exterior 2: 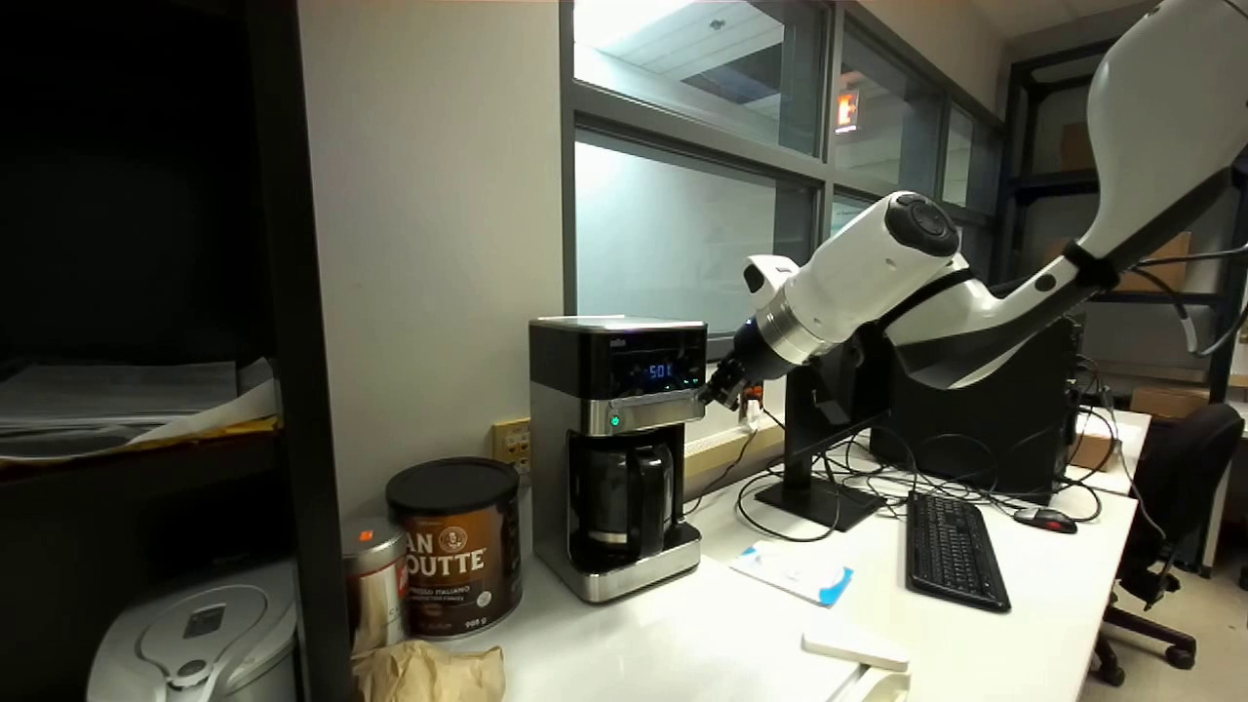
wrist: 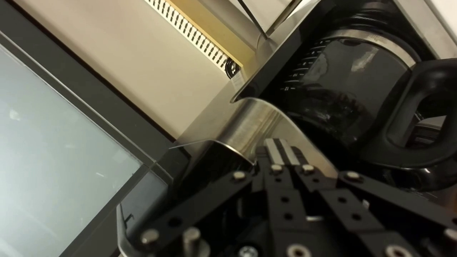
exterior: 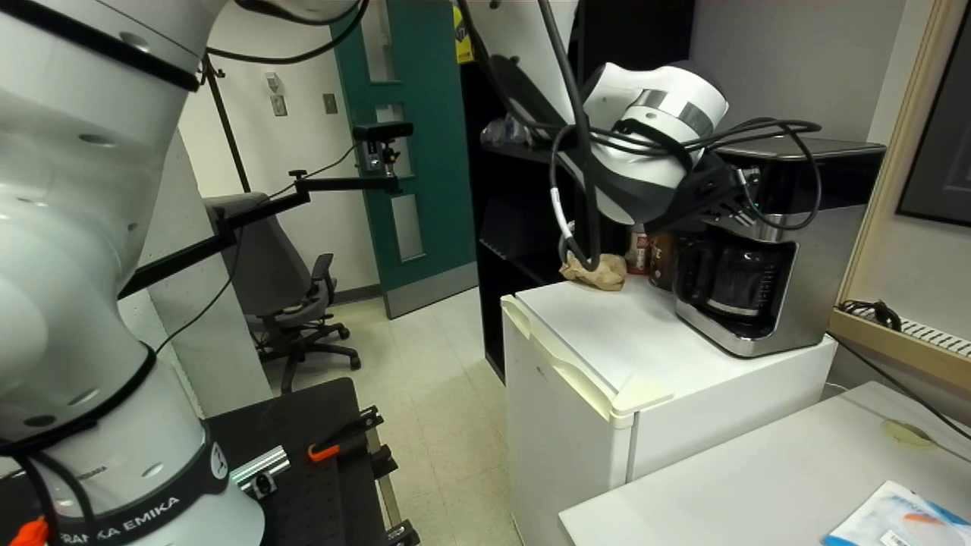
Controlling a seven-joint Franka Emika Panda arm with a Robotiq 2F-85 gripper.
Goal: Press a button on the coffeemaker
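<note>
Closed gripper [wrist: 282, 151] near the silver band [wrist: 246, 128] of the coffeemaker [exterior 2: 634, 409]

In an exterior view, the coffeemaker stands upright on top of the white fridge [exterior: 565, 413], near the wall [exterior 2: 429, 244]. Its dark carafe [exterior 2: 606, 492] sits inside it, below the silver band. On the black panel [exterior 2: 639, 346] above the band, the display [exterior 2: 660, 371] gives 5:01 in blue digits, and at one end of the band a small button [exterior 2: 615, 420] shines green.

The white arm [exterior 2: 848, 288] slants down toward the coffeemaker. The two fingers [wrist: 274, 151] of the gripper are closed together, side by side. In the wrist view, their tips appear in front of the band; in an exterior view, they are just beside the end of it which is farther from the green button. Whether they touch the band, I cannot tell.

On the fridge there are also a brown coffee can [exterior 2: 458, 561] with black lid, a smaller tin [exterior 2: 375, 590] and a crumpled paper bag [exterior 2: 429, 673]. Next to the fridge is a white table [exterior: 721, 485], and on it lie a blue and white packet [exterior 2: 795, 573], a keyboard [exterior 2: 955, 551] and a mouse [exterior 2: 1045, 520]
</note>
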